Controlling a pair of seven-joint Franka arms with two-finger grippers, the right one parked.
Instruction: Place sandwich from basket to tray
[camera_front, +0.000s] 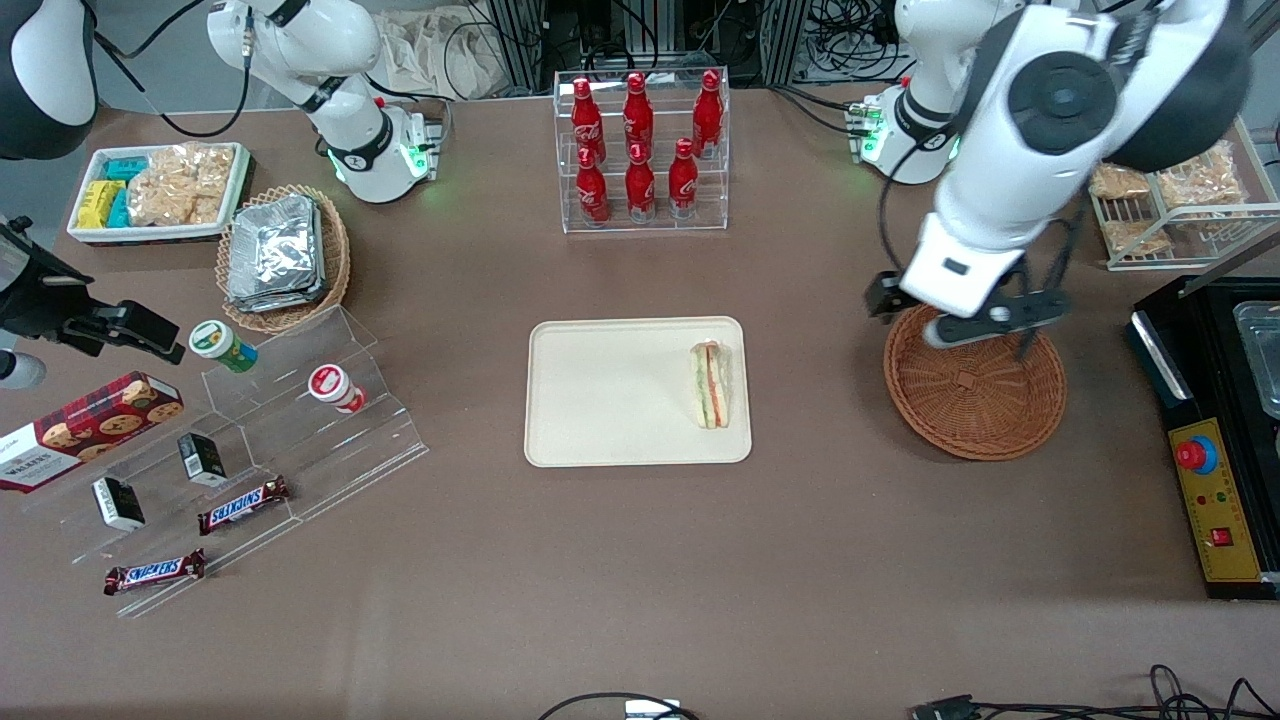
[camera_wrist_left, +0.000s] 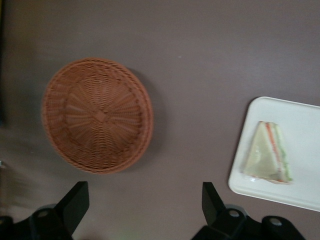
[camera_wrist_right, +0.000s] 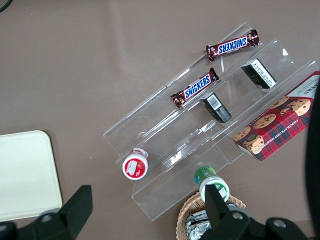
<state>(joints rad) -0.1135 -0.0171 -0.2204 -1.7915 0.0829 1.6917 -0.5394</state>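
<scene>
Your tray (camera_front: 600, 400) has the sandwich (camera_front: 711, 384) lying flat on it, near the edge closest to the basket (camera_front: 975, 395). The basket holds nothing. Your gripper (camera_front: 985, 325) hangs above the basket rim, fingers spread wide and holding nothing. The job looks done, so just lift straight up and keep off the tray.

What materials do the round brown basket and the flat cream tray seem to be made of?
The round reddish-brown basket looks like woven wicker: radiating strands, matte. The cream rectangular tray seems to be smooth moulded plastic with a rounded low rim, probably matte. The hand hangs open above the table.
</scene>
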